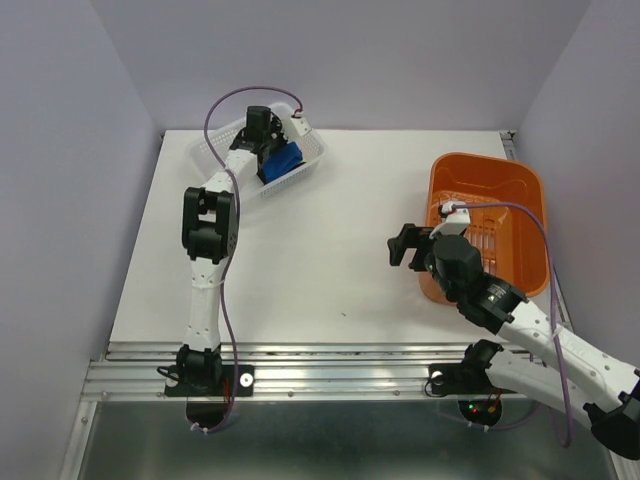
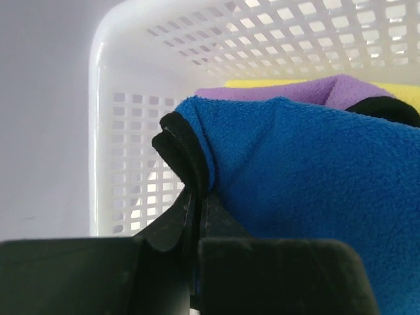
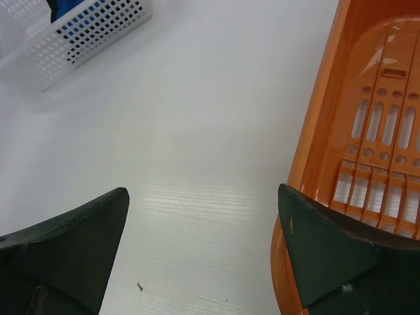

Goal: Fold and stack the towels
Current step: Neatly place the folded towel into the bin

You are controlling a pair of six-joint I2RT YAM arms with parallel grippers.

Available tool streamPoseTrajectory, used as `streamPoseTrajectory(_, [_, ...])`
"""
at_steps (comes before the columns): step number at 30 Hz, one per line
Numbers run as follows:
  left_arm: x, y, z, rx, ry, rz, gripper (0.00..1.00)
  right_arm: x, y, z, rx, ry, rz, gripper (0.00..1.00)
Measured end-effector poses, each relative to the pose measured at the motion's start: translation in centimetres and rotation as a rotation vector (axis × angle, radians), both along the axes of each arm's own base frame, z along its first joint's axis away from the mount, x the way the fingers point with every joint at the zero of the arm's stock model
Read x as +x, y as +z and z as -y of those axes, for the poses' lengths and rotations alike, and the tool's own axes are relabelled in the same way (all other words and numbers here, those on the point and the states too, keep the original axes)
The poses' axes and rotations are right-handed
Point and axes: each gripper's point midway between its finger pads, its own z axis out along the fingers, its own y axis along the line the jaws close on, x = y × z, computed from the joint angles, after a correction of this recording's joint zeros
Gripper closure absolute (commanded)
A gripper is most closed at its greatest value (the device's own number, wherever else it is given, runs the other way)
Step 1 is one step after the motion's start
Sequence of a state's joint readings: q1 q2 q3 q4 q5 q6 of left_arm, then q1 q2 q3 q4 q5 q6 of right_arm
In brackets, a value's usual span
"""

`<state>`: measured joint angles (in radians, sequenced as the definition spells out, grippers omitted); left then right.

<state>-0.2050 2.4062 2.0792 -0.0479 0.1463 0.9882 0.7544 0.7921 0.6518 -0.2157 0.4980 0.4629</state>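
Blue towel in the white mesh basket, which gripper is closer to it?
Left. The left gripper is shut on the blue towel's black-edged corner inside the white mesh basket. The right gripper hangs open across the table, by the orange basket.

- White mesh basket (image 1: 212, 152): plastic, rectangular with rounded corners. Its walls are pierced by a grid of small square holes. It stands at the far left of the table, set at a slant to the table's edges.
- Orange basket (image 1: 500, 190): plastic, rectangular, with a slotted floor and side walls. It stands at the table's right edge, well apart from the white basket.
- Table (image 1: 320, 250): white flat top, faintly ribbed when seen close up.
- Dark speck (image 3: 140, 285): a tiny mark on the tabletop, toward the near edge.
- Metal rails (image 1: 330, 365): silver, running along the table's near edge.
- Walls (image 1: 350, 50): pale lilac, enclosing the table at the back, left and right.
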Motion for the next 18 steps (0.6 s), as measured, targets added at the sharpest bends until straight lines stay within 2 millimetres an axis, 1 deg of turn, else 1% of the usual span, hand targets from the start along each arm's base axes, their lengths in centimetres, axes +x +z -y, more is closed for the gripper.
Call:
streamPoseTrajectory(1, [0.0,-0.6,-0.1,0.003,0.005,-0.008,0.68,0.0,-0.1,0.0,-0.002,-0.001,-0.001,0.00])
streamPoseTrajectory(2, [0.0,-1.0,-0.2,0.006,0.012,-0.014,0.54,0.0,-0.1,0.0,-0.005,0.000,-0.003,0.00])
streamPoseTrajectory(3, [0.0,-1.2,-0.3,0.006,0.021,-0.019,0.44,0.1,-0.2,0.0,-0.008,-0.001,-0.004,0.00])
streamPoseTrajectory(4, [0.0,-1.4,-0.4,0.006,0.035,-0.021,0.27,0.1,-0.3,0.0,-0.010,-0.001,-0.005,0.00])
streamPoseTrajectory(5, [0.1,-1.4,-0.5,0.013,0.039,-0.020,0.25,0.1,-0.3,0.0,-0.011,-0.001,-0.006,0.00])
streamPoseTrajectory(6, [0.1,-1.2,-0.7,0.012,0.054,-0.018,0.19,0.1,-0.3,0.0,-0.012,-0.002,-0.006,0.00])
streamPoseTrajectory(7, [0.2,-1.0,-0.8,0.011,0.064,-0.012,0.12,0.1,-0.3,0.0,-0.013,-0.002,-0.007,0.00])
streamPoseTrajectory(8, [0.4,-0.6,-1.0,0.009,0.078,-0.002,0.03,0.1,-0.3,0.0,-0.014,-0.001,-0.007,0.00])
streamPoseTrajectory(9, [0.5,-0.4,-1.1,0.005,0.087,0.004,0.01,0.1,-0.3,0.0,-0.016,-0.001,-0.007,0.00])
streamPoseTrajectory(11, [0.8,0.3,-1.3,-0.010,0.113,0.023,0.01,0.1,-0.3,0.0,-0.017,0.000,-0.005,0.00])
streamPoseTrajectory(13, [0.8,0.5,-1.4,-0.026,0.128,0.024,0.01,0.1,-0.3,0.0,-0.020,0.002,-0.004,0.00])
streamPoseTrajectory(16, [0.4,1.2,-1.4,-0.060,0.148,0.022,0.01,0.0,0.0,0.0,-0.013,0.008,0.004,0.00])
streamPoseTrajectory(18, [-0.1,2.2,-1.3,-0.095,0.158,0.023,0.01,-0.1,0.3,0.0,-0.007,0.013,0.013,0.00])
